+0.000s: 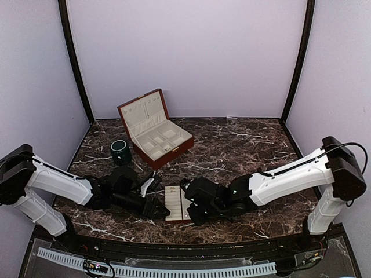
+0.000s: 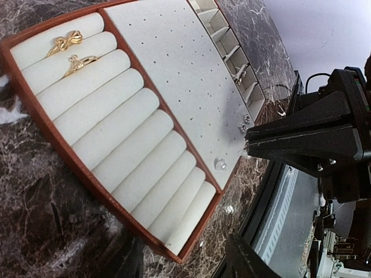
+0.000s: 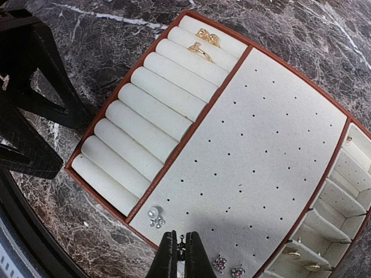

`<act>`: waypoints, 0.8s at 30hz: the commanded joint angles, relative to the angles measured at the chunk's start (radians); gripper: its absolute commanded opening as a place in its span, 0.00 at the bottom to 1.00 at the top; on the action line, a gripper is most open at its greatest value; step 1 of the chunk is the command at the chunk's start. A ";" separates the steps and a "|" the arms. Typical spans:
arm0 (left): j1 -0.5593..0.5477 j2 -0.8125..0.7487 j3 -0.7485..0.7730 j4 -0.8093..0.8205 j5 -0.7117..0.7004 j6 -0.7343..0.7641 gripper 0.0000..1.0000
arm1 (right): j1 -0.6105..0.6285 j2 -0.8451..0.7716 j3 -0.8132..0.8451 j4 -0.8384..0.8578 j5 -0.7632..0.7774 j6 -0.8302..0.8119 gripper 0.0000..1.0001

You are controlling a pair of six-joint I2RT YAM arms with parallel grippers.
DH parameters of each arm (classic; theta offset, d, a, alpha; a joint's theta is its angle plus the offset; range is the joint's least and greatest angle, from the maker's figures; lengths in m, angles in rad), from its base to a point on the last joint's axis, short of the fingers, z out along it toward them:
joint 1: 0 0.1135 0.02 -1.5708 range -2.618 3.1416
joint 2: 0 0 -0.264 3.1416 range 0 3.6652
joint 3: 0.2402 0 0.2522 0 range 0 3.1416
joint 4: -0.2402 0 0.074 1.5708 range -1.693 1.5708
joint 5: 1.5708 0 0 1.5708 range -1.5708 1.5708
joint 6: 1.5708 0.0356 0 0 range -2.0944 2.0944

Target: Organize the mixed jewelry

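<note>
The mixed jewelry sits largely in the jewelry tray (image 3: pixel 272 133): gold rings (image 3: pixel 200 51) on the rolls, stud earrings (image 3: pixel 153 215) on the perforated pad. The right gripper (image 3: pixel 181 255) is closed at the pad edge, and a pinched stud cannot be confirmed. The left gripper (image 2: pixel 185 258) stands half open and empty. Sorting appears well advanced, though remaining loose pieces cannot be ruled out.

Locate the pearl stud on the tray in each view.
Top external: too small to make out.
Left wrist: pearl stud at the perforated pad's lower right, beside the ring rolls.
Right wrist: the stud at the pad's bottom-left corner, just above the right hand.
Shared landmark: the red-rimmed jewelry tray.
</note>
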 commanded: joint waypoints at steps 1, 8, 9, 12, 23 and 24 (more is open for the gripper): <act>-0.009 0.005 0.018 0.019 -0.005 -0.002 0.51 | 0.008 0.029 0.000 0.035 0.017 0.008 0.00; -0.010 0.010 0.022 0.019 -0.003 0.000 0.51 | 0.009 0.046 0.008 0.041 0.019 0.002 0.00; -0.010 0.011 0.022 0.019 -0.003 0.001 0.50 | 0.008 0.047 0.010 0.041 0.021 0.001 0.00; -0.010 0.013 0.024 0.019 -0.003 0.002 0.50 | 0.008 0.053 0.010 0.041 0.022 -0.001 0.00; -0.011 0.016 0.028 0.018 -0.002 0.002 0.50 | 0.018 0.074 0.009 0.037 0.029 -0.007 0.00; -0.011 0.015 0.028 0.017 -0.003 0.001 0.50 | 0.018 0.075 0.009 0.036 0.028 -0.008 0.00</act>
